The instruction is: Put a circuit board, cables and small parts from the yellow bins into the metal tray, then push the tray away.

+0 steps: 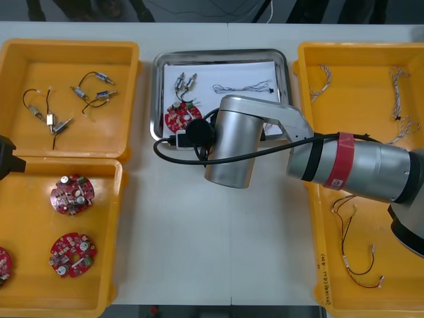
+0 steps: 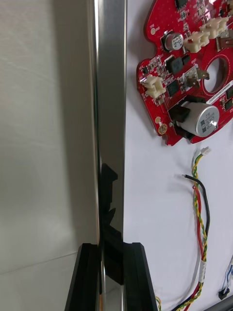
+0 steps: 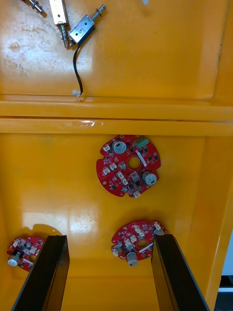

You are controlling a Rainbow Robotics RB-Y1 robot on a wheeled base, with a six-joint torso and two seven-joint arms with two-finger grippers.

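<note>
Three red boards (image 1: pixel 73 194) lie in the near left bin (image 1: pixel 26 218). The left gripper (image 3: pixel 110 238) hangs over them, fingers (image 3: pixel 46 272) wide apart, holding nothing. The right gripper (image 2: pixel 111 252) pinches the near rim of the tray (image 1: pixel 222 52). In the tray are one red board (image 1: pixel 175 118), one red and yellow cable (image 2: pixel 199 214), then two small metal parts (image 1: pixel 186 82) and one pale twisted cable (image 1: pixel 242 87).

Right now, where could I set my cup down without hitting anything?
The widest bare patch is the table between the board bin and the right near bin, this side of the metal tray. The right far bin is bare in its middle. Crowded: the tray's rim, where the right gripper clamps it, and the board bin, under the open left gripper.
</note>
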